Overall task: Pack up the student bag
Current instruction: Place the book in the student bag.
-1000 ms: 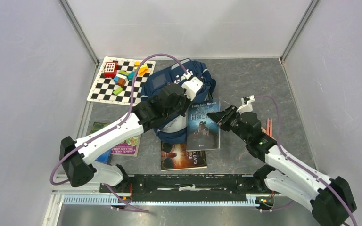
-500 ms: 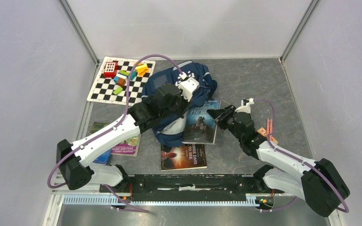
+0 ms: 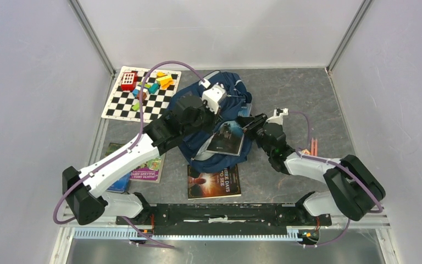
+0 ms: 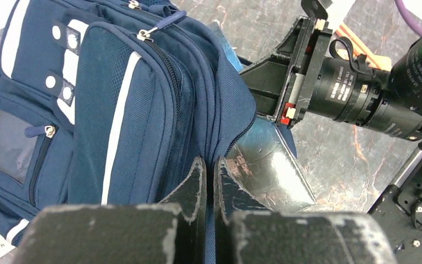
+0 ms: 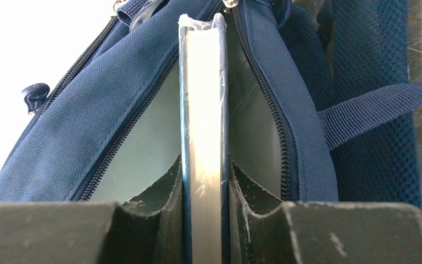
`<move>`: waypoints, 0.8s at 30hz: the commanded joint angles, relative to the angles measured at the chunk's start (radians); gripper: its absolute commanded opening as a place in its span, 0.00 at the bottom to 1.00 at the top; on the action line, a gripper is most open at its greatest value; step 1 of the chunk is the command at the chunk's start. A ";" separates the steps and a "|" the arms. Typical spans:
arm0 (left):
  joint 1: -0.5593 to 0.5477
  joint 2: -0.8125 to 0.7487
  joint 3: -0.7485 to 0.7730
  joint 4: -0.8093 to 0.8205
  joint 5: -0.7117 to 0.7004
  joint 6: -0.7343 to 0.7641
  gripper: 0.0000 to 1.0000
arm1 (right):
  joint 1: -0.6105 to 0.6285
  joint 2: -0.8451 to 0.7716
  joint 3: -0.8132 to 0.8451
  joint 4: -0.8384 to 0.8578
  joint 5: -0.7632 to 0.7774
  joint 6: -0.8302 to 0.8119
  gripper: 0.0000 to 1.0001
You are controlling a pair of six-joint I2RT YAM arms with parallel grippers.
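1. Pale, plain walls (image 3: 220, 27) close me in at the back and on both sides, with metal posts in the far corners.
2. The bench (image 3: 291, 93) is a dark grey marbled slab, and both my arms are bolted at its near edge.
3. The student bag (image 3: 235, 104) lies in the middle of the bench, navy with pale stripes, its main zip mouth gaping toward my right arm.
4. A chequered mat (image 3: 118, 107) lies flat in the far left corner, just beside the bag.
5. A dark book (image 3: 214, 181) lies flat in front of the bag. A bright-covered book (image 3: 145, 168) lies to the left, partly under my left arm.
6. My right claw (image 5: 204, 165) is clamped narrowly on the edge of a third book (image 5: 203, 99), whose far end sits inside the bag's mouth.
7. My left claw (image 4: 209, 181) is pinched tight on the fabric lip of that opening.
8. Coloured blocks (image 3: 143, 88) sit scattered on the mat.
9. Thin orange sticks (image 3: 313, 147) lie on the bench beside my right arm.
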 commanded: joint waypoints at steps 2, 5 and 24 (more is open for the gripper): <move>0.040 -0.067 0.009 0.140 0.038 -0.058 0.02 | -0.015 0.024 0.110 0.273 0.005 0.056 0.00; 0.061 -0.079 0.004 0.141 0.051 -0.064 0.02 | -0.038 0.053 0.134 0.263 -0.001 0.055 0.00; 0.130 -0.053 -0.006 0.210 0.261 -0.168 0.02 | -0.017 0.439 0.475 0.241 -0.009 -0.089 0.00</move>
